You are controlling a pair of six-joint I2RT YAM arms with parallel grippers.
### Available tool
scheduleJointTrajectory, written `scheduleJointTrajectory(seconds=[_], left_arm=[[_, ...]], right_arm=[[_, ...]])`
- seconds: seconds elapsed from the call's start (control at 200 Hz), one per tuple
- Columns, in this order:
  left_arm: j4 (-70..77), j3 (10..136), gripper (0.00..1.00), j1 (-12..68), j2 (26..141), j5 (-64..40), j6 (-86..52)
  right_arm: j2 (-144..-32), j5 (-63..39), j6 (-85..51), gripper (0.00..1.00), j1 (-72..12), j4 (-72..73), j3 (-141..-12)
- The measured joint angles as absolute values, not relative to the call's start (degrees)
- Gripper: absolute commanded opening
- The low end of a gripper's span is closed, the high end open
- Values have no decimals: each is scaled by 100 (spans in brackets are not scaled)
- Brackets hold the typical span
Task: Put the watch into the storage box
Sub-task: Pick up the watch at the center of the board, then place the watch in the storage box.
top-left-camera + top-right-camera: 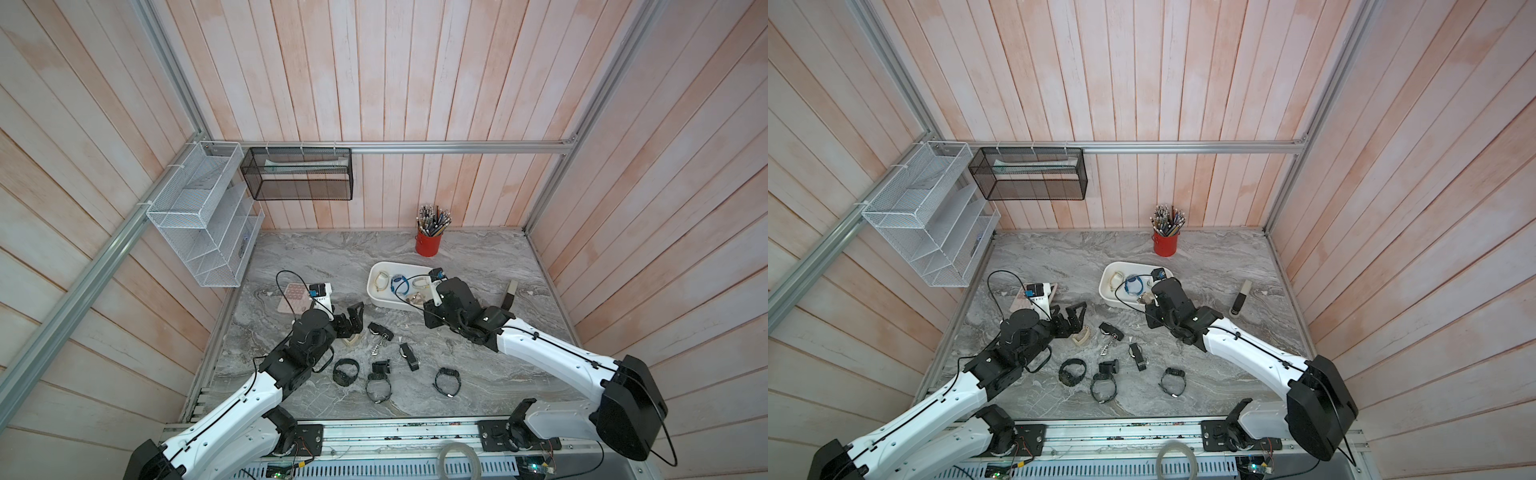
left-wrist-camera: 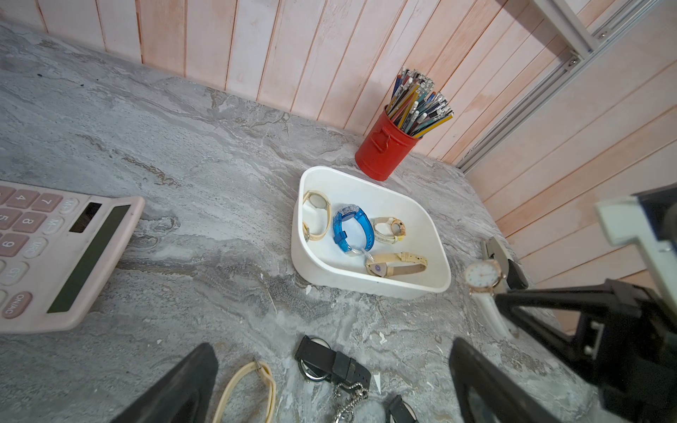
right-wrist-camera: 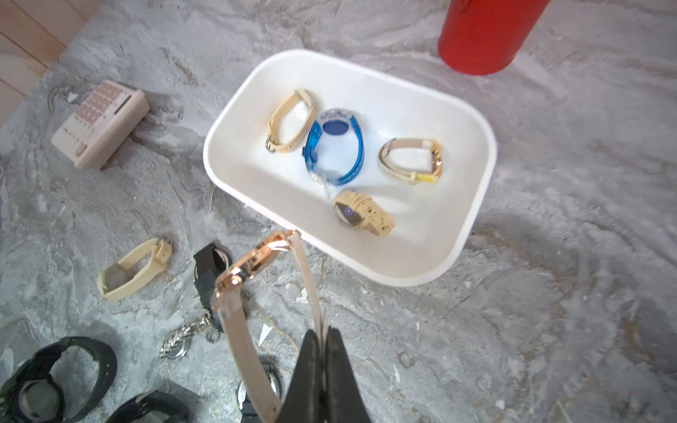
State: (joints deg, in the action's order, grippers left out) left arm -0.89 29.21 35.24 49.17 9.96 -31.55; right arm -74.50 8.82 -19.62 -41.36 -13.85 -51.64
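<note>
Rose-gold in its case and pale in its strap, the watch (image 3: 251,264) is gripped by the strap between the closed jaws of the right gripper (image 3: 321,335). It is held just outside the near rim of the storage box (image 3: 487,146). Four watches, among them a blue watch (image 3: 333,146), are seen lying inside the box. The left gripper (image 1: 353,319) is spread wide near a cream watch (image 1: 352,341) on the marble table (image 1: 478,374). A red pen cup (image 1: 428,245) is placed behind the box.
</note>
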Motion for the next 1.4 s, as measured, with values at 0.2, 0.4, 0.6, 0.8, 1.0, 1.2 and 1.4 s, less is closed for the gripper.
scheduleJointTrajectory(seconds=[0.2, 0.4, 0.6, 0.8, 1.0, 1.2, 1.4], left_arm=[[-233, 2895, 100, 3514, 4735, 998, -3225], [-384, 2759, 100, 3514, 4418, 1015, -3371], [-572, 2749, 100, 3492, 4329, 1050, -3439], [-687, 2740, 100, 3492, 4294, 1057, -3518], [-775, 2740, 100, 3492, 4294, 1055, -3568], [-779, 2731, 100, 3492, 4303, 1057, -3583], [-781, 2731, 100, 3494, 4362, 1055, -3583]], right_arm=[[-7701, 773, -1693, 0, -3203, -1313, -5662], [-8595, 694, -1367, 0, -2860, -1157, -6136], [-9500, 569, -1149, 0, -2805, -1114, -6554], [-10259, 530, -958, 0, -2792, -1107, -7050], [-10702, 532, -849, 0, -2759, -1074, -7157], [-10945, 517, -845, 4, -2705, -1033, -7166], [-10925, 436, -808, 44, -2696, -985, -7194]])
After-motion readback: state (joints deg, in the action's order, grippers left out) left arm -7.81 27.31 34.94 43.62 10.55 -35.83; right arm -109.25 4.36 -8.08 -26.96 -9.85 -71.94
